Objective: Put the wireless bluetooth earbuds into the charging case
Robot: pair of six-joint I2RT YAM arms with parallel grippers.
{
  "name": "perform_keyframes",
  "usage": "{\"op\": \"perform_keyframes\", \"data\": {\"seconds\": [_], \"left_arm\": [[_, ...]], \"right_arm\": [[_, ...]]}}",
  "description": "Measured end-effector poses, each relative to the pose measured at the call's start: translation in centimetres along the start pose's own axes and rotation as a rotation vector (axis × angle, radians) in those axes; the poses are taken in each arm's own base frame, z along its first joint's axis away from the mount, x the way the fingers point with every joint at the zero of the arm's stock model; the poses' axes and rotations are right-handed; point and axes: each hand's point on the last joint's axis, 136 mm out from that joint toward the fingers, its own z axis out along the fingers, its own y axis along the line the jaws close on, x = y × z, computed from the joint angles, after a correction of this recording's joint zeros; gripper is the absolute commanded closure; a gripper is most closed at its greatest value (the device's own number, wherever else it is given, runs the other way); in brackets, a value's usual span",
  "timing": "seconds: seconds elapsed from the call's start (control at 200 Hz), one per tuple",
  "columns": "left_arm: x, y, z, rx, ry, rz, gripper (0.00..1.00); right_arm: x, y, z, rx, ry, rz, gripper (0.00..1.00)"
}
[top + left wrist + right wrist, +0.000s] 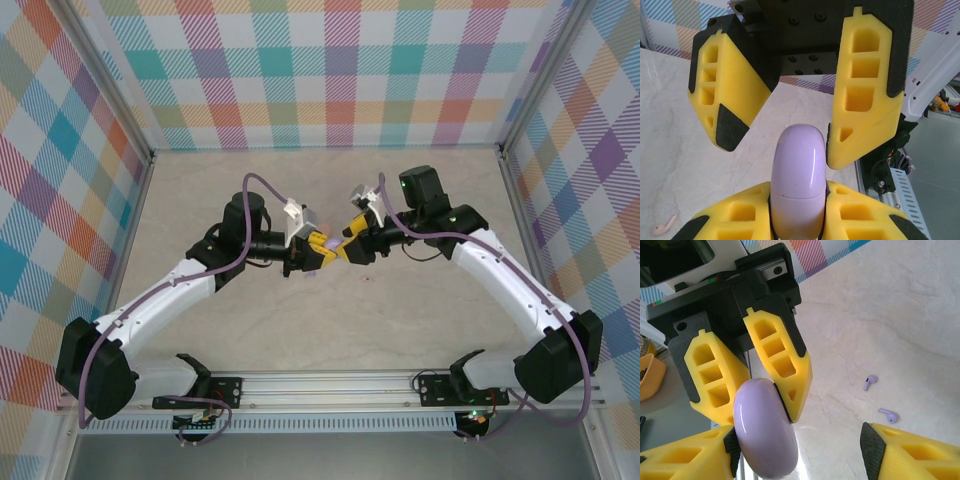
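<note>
Left gripper [797,194] is pinching the purple charging case [796,165] across its narrow width, holding it in the air over the middle of the tabletop [900,310]. In the left wrist view the case's lower end is cut off by the frame bottom. In the top view my fingers cover all but a sliver of it. A seam runs round the case and the lid looks closed; I cannot see the hinge. Right gripper [800,437] faces it from the opposite side, spread wide. One pad sits against or just beside the case rim, contact hard to judge, and the other finger is well apart from it. On the tabletop in the right wrist view, a purple earbud [870,382] and a second purple earbud [889,414] lie near each other, not touching, off to one side of the grippers. A pinkish earbud [664,226] lies on the tabletop at the lower left of the left wrist view, too small to read its orientation. Bare tabletop runs from the grippers to the far edge and both side edges below the plaid walls [340,80]. The near edge carries the rail [330,385] and both arm bases.
</note>
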Motion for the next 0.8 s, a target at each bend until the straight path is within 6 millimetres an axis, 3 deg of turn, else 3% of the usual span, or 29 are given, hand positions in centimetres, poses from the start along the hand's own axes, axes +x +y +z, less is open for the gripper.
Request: {"op": "perform_keyframes", "data": {"seconds": [0.5, 0.8], "left_arm": [[0.3, 0.4, 0.1, -0.018, 0.009, -0.008, 0.90], [0.0, 0.4, 0.2, -0.024, 0.000, -0.009, 0.90]], "right_arm": [[-1.2, -2.0, -1.3, 0.200, -0.035, -0.018, 0.34], [-1.7, -2.7, -2.3, 0.287, -0.062, 0.003, 0.28]]}}
